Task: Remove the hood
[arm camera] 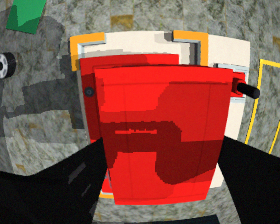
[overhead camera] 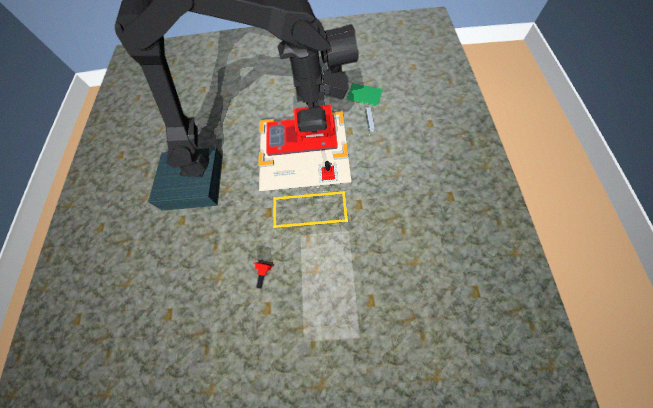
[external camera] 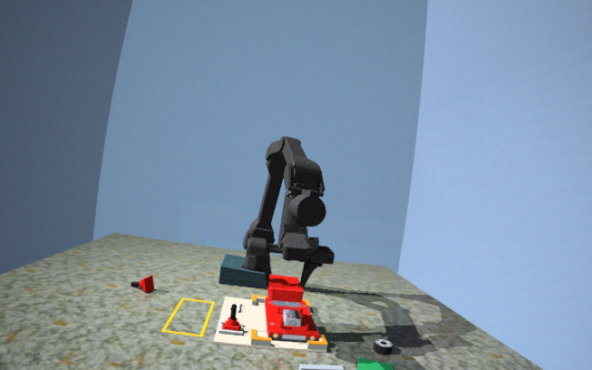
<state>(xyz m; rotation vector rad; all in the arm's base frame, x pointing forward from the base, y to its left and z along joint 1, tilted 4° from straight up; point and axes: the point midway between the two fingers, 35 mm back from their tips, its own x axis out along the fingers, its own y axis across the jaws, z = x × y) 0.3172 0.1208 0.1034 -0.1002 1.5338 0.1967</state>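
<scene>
The red hood [overhead camera: 329, 117] [external camera: 285, 292] [arm camera: 141, 102] is off the toy car [overhead camera: 288, 145] [external camera: 274, 328] [arm camera: 131, 60] and hangs level a little above its body. My gripper [overhead camera: 312, 120] [external camera: 287, 281] [arm camera: 163, 142] is shut on the hood, with one finger on each side edge. The car stands between orange corner brackets, and its grey engine block [external camera: 292, 317] is uncovered in the exterior view. The marked area, a yellow outline [overhead camera: 310, 224] [external camera: 182, 333] [arm camera: 274, 63], lies beside the cream board and holds nothing.
A red part with an upright black handle [overhead camera: 327, 172] [external camera: 231, 324] stands on the cream board [overhead camera: 293, 182], between car and outline. A similar red part [overhead camera: 262, 267] [external camera: 147, 284] lies beyond. A green plate [overhead camera: 366, 94], a grey bar [overhead camera: 370, 119] and a wheel [external camera: 383, 345] lie near the car.
</scene>
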